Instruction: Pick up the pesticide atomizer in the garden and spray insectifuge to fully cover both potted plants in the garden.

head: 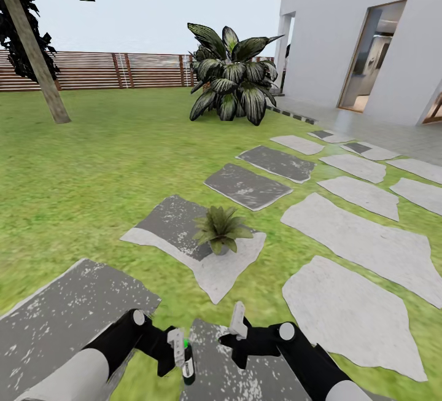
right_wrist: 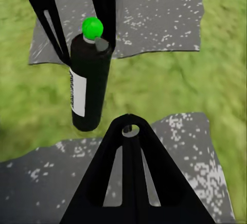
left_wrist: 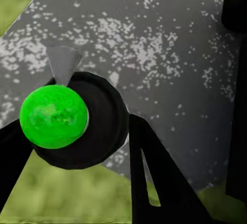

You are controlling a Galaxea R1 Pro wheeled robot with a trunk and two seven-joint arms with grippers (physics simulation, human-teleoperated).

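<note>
My left gripper (head: 182, 352) pinches the pesticide atomizer (head: 188, 364) upright over a grey slab (head: 67, 315); my right gripper (head: 236, 333), beside it, I cannot tell whether spread; ahead, one potted plant (head: 221, 229) sits on another slab (head: 209, 266); lawn (head: 92, 167) between, nothing blocking; a large striped leafy clump (head: 232, 75) and fence (head: 110, 69) beyond.

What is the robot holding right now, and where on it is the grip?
The left gripper holds the atomizer upright, its fingers closed on the bottle's upper part, near the green top. The right gripper holds nothing.
</note>
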